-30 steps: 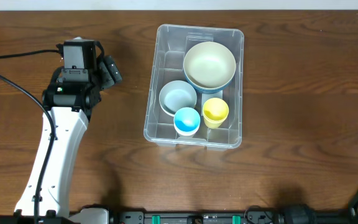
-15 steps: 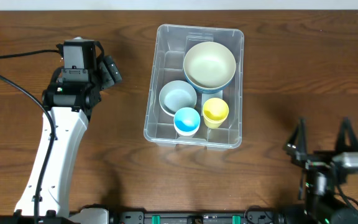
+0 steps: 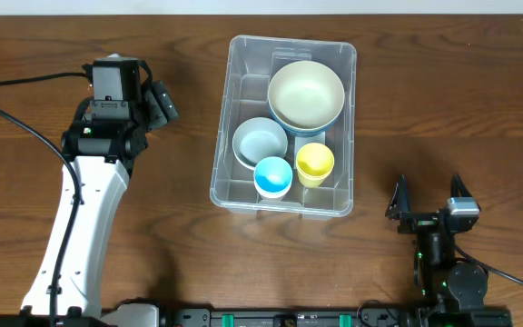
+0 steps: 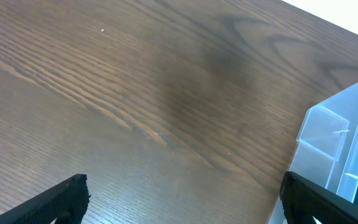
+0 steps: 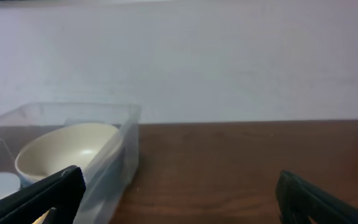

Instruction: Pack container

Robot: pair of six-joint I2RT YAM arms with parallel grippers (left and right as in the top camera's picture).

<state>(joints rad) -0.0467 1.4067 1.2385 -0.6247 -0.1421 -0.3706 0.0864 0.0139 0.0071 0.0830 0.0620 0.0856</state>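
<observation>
The container, a clear plastic bin, stands at the table's middle. In it are a cream bowl nested in a blue one, a pale blue bowl, a blue cup and a yellow cup. My left gripper hovers open to the left of the bin; the left wrist view shows its fingers wide over bare wood and the bin's corner. My right gripper stands open at the bin's lower right; its wrist view shows the bin wall and the cream bowl.
A black cable runs across the table's left side to the left arm. A white wall rises behind the table's far edge. Bare wood lies on both sides of the bin.
The right arm has come into the overhead view at the bottom right and shifted left and up toward the bin. The left arm and the bin's contents have not moved.
</observation>
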